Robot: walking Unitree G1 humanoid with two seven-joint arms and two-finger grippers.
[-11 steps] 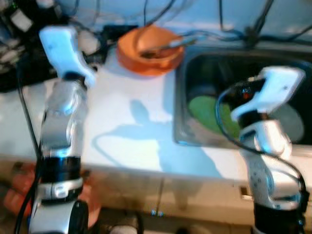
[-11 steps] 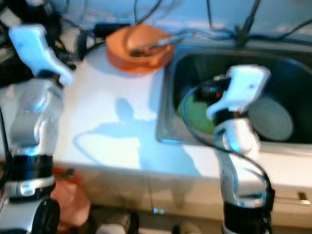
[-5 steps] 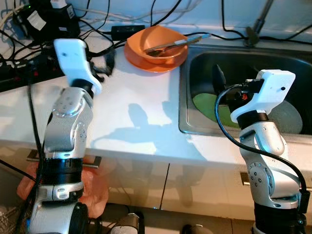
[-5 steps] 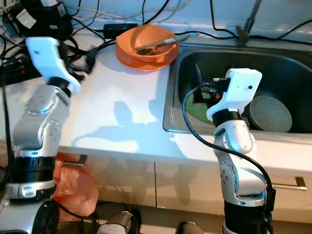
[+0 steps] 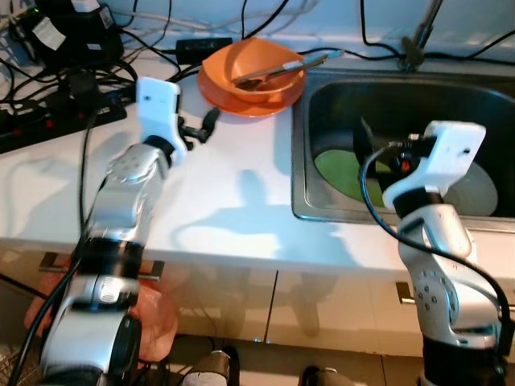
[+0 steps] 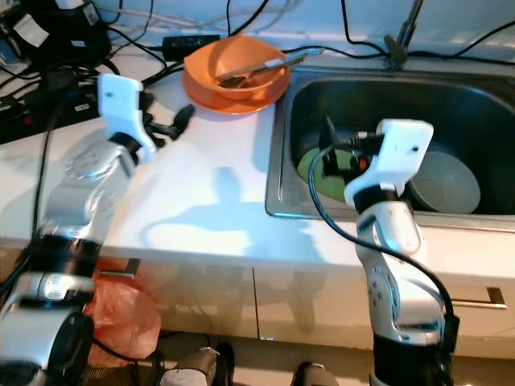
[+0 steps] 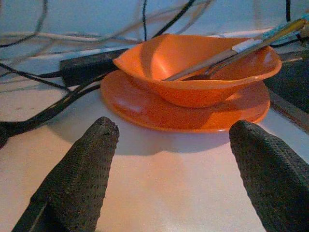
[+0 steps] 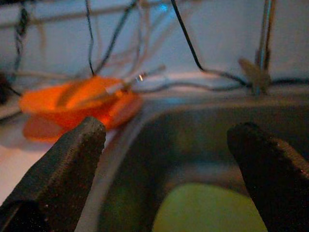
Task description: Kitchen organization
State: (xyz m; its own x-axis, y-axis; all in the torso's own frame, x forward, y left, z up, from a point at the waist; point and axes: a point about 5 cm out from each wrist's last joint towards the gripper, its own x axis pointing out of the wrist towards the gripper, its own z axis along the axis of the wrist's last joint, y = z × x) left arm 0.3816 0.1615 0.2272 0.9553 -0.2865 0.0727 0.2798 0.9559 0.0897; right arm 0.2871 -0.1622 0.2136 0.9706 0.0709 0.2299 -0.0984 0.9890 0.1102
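Observation:
An orange bowl (image 5: 253, 68) stands on an orange plate (image 7: 183, 113) at the back of the white counter, beside the sink (image 5: 386, 88). Metal utensils (image 5: 282, 67) lie in the bowl, their handles pointing toward the sink. My left gripper (image 5: 201, 127) is open just above the counter, a short way in front of the plate and pointing at it, holding nothing. My right gripper (image 5: 370, 157) is open over the sink, above a green plate (image 5: 342, 173). A grey bowl (image 5: 475, 189) lies in the sink to the right of the green plate.
A power strip (image 5: 48, 121), a black adapter (image 5: 197, 46) and tangled cables crowd the back left of the counter. The faucet base (image 5: 414, 52) stands behind the sink. An orange plastic bag (image 5: 145, 310) sits on the floor by the cabinet.
My left arm has reached forward and to the right, bringing its open gripper close to the orange plate. The view has steadied from blur. My right gripper stays over the sink.

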